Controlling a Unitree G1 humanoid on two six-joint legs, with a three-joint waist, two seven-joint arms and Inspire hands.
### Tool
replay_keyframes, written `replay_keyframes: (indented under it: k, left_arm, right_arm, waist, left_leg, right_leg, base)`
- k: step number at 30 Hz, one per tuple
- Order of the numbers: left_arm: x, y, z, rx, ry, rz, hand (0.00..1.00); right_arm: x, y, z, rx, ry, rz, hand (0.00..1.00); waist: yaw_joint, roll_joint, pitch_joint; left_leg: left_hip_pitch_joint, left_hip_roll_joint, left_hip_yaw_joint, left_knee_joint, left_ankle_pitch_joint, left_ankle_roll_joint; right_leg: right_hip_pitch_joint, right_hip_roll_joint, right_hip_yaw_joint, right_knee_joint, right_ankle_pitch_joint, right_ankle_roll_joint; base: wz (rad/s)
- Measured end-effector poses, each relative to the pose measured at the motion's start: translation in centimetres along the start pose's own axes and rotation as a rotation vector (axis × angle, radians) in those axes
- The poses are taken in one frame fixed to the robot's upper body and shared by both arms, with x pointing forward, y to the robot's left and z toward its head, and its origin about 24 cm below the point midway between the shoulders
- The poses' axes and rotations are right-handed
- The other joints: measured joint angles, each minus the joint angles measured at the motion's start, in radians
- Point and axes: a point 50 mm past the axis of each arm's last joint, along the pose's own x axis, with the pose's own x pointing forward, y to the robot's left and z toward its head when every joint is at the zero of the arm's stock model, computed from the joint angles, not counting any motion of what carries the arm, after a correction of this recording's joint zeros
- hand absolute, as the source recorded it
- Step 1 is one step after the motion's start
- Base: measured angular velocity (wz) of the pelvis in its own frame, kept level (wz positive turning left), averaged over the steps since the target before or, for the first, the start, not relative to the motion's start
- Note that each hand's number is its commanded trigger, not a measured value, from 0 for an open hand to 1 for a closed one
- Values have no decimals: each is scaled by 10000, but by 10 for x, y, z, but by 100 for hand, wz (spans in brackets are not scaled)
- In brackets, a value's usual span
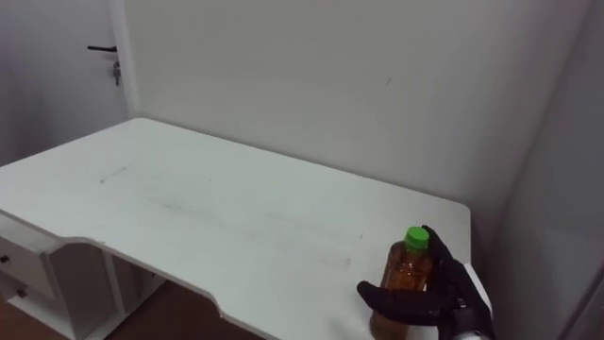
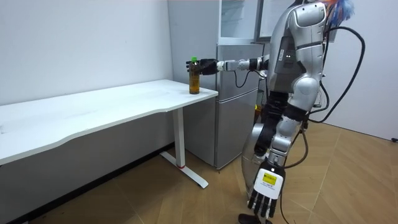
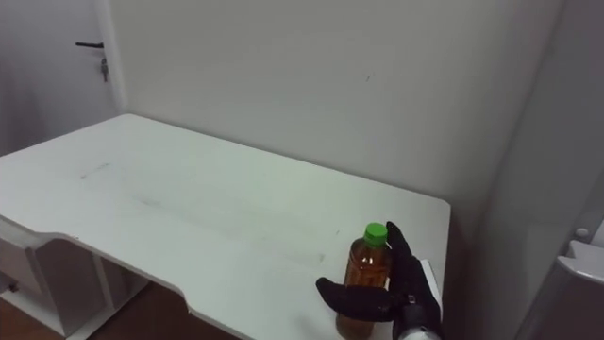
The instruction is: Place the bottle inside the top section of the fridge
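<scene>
In the left eye view, the right robot hand [image 1: 455,286] was open round the amber bottle [image 1: 408,271], thumb across its front and fingers behind it just under the green cap [image 1: 416,236]. The bottle stood upright on the white surface [image 1: 236,208], close to the near right corner, and the rest of the top lay bare toward the wall. In the room view, the right arm reached out level to the bottle at the surface's end. A grey fridge [image 2: 236,93] stood just beside that end, with open wooden floor [image 2: 186,202] below. The left robot hand [image 2: 266,194] hung by the leg with its fingers straight. In the right eye view, the bottle sat between thumb and fingers, near the surface's front edge.
</scene>
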Motion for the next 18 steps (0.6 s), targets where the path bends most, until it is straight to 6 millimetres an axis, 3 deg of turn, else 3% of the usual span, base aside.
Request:
replay_keyframes:
  k: [7,18]
  left_arm:
    - [0,0,-2,26,31,-11,0]
    - [-2,2,-7,66,4,102,0]
  right_arm:
    - [0,-5,-17,-334,697,-248,0]
    - [-1,-13,-36,578,1796,-1061,0]
  waist:
    - [94,-38,-2]
    - [290,-25,3]
  left_leg:
    - [-58,-68,-81,141,-38,91]
    - [-54,-146,-220,139,-33,156]
  right_leg:
    - [10,-107,-173,123,-16,66]
    - [18,-159,-177,115,-33,103]
  base:
    - [5]
    - [4]
